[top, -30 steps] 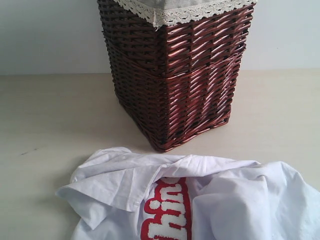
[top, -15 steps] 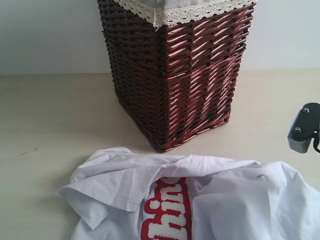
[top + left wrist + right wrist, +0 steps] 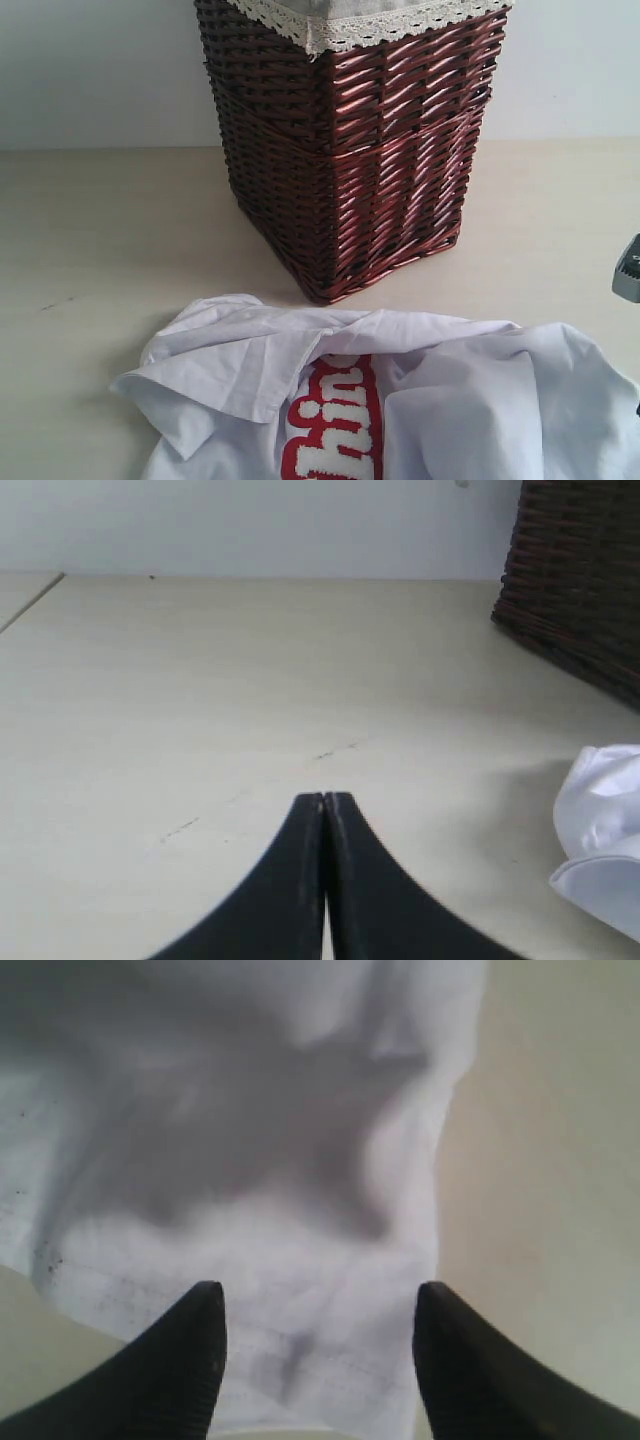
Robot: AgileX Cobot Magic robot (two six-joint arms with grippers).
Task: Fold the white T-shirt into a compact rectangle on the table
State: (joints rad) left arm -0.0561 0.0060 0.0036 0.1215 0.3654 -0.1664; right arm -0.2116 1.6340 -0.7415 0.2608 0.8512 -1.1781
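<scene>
The white T-shirt [image 3: 420, 400] lies crumpled on the table [image 3: 100, 230], at the near edge of the exterior view, directly in front of a dark wicker basket [image 3: 350, 170]. The shirt and the basket are close but not touching. A fold of fabric is turned over on the shirt's left side, and a red band with white lettering [image 3: 335, 420] shows at the middle. The basket stands upright and carries a lace-edged cloth liner [image 3: 350, 25] at its rim. The left gripper [image 3: 325, 802] has its two black fingers pressed together with nothing between them. It is positioned over bare table, with an edge of the shirt [image 3: 600, 830] off to one side and apart from the fingers. The right gripper [image 3: 318, 1295] is released, with its fingers spread wide over wrinkled shirt fabric [image 3: 250, 1160] near the shirt's edge. Whether the fingertips touch the cloth cannot be determined. In the exterior view only a small grey part of this gripper [image 3: 628, 270] shows at the right border.
</scene>
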